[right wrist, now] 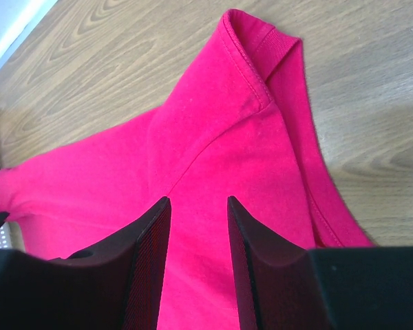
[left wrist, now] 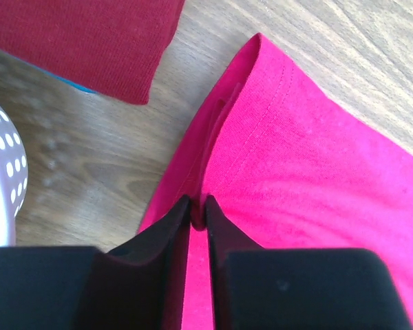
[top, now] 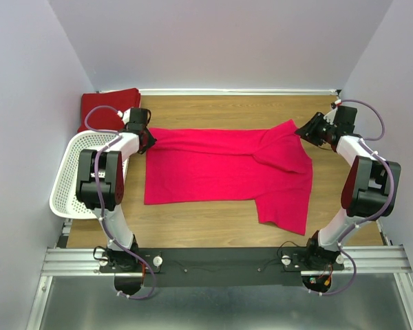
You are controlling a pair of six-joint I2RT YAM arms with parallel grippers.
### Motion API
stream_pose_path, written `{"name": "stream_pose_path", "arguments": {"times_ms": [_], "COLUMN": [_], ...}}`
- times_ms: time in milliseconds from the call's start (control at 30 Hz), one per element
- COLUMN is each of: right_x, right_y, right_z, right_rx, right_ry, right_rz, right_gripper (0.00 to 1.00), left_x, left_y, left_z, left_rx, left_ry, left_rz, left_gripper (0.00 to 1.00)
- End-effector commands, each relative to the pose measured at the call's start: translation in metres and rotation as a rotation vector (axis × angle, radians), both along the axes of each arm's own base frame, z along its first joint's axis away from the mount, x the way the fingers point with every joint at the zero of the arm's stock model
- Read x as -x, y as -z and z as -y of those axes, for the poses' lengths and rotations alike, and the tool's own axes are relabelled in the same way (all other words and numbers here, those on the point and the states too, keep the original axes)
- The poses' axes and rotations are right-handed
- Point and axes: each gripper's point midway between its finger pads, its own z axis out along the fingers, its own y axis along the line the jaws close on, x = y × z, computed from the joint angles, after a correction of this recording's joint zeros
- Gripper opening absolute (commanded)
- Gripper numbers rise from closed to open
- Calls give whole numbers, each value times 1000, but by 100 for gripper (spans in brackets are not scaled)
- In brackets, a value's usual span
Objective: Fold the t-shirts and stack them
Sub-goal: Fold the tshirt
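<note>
A crimson-pink t-shirt (top: 220, 165) lies spread across the wooden table, with one sleeve hanging toward the front right. My left gripper (top: 149, 139) is shut on the shirt's far left edge; the left wrist view shows a fold of pink fabric (left wrist: 275, 151) pinched between the fingers (left wrist: 224, 227). My right gripper (top: 304, 130) is open above the shirt's far right corner, with pink fabric (right wrist: 227, 137) below its jaws. A folded darker red t-shirt (top: 109, 105) lies at the far left corner, and a teal edge (left wrist: 79, 88) shows under it.
A white perforated basket (top: 72, 182) stands at the left table edge beside the left arm. Grey walls close in at the back and both sides. Bare wood (top: 213, 223) shows in front of the shirt.
</note>
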Motion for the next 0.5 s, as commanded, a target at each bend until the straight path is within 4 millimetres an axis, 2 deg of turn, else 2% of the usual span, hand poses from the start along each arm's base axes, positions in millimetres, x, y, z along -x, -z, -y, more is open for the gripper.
{"name": "stream_pose_path", "arguments": {"times_ms": [0, 100, 133, 300, 467], "right_x": [0, 1, 1, 1, 1], "right_y": [9, 10, 10, 8, 8], "right_z": [-1, -2, -2, -2, -3], "right_rx": [7, 2, 1, 0, -6], "right_ry": [-19, -22, -23, -23, -27], "right_rz": [-5, -9, -8, -3, -6], "right_gripper": [46, 47, 47, 46, 46], "left_x": [0, -3, -4, -8, -11], "left_y": [1, 4, 4, -4, -12], "left_z": [-6, -7, -7, -6, -6], "left_rx": [-33, -39, -40, -35, -40], "left_ry": [-31, -32, -31, -29, -20], "left_rz": [8, 4, 4, 29, 49], "left_gripper": [27, 41, 42, 46, 43]}}
